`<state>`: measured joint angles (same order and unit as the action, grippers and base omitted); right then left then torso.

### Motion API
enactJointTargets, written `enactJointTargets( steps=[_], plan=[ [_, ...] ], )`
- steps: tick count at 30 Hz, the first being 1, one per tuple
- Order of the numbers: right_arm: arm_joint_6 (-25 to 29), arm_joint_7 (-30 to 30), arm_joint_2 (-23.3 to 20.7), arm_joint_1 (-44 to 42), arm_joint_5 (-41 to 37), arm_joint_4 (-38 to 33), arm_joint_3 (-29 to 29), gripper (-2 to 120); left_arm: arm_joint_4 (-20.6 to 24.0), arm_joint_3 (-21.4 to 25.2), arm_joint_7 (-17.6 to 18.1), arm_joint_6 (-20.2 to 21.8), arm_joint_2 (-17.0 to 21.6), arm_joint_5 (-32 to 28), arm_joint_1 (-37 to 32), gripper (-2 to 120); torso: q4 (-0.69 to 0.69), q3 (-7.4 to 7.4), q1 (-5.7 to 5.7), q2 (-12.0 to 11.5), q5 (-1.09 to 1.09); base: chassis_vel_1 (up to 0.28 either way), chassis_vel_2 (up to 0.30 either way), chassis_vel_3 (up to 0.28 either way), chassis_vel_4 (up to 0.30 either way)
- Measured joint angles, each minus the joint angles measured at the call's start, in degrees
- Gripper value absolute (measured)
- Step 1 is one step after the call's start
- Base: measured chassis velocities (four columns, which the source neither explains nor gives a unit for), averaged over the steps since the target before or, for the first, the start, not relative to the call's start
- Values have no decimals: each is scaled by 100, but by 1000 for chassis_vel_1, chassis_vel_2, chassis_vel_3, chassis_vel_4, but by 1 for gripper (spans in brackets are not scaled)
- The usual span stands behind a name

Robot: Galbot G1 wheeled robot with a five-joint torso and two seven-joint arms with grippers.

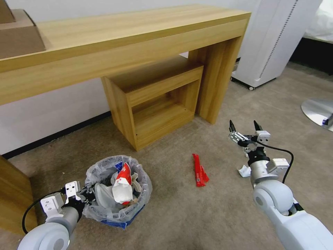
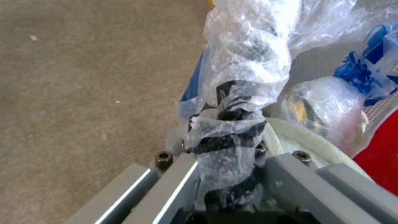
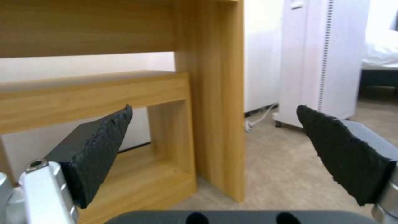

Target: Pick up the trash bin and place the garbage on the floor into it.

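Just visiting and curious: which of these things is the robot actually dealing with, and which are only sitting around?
Part of the job:
small blue bag-lined trash bin, held by the left gripper
red snack wrapper
crumpled white paper
open right gripper

Just there:
long wooden desk
low wooden shelf
white appliance

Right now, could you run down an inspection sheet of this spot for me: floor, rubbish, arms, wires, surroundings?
Surface: beige carpet floor.
Job's things: blue trash bin, clear-bag lined, nearly full of litter; red wrapper and crumpled white paper lie on the carpet.
Clutter: cardboard boxes on the desk.
End effectors: left end effector shut on the bin's bagged rim; right end effector open, raised above the carpet near the paper.
Cables: black cable loops along the right wrist.
Surroundings: wooden desk, low shelf unit, white appliance.
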<state>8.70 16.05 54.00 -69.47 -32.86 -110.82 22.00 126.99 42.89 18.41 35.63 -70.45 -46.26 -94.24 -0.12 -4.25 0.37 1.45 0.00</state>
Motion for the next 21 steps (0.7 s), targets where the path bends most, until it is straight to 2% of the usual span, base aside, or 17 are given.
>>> enactJointTargets(
  steps=[16,21],
  plan=[
    [67,-51,42,131,28,161,-170,100,-56,23,-2,-35,-24,6,26,0,-2,0,0,0,0,-77,-81,-81,-76],
    [80,-57,61,204,26,218,-260,100,-81,48,0,-36,-24,-3,32,0,0,0,0,0,0,-15,-6,-7,-13]
  ],
)
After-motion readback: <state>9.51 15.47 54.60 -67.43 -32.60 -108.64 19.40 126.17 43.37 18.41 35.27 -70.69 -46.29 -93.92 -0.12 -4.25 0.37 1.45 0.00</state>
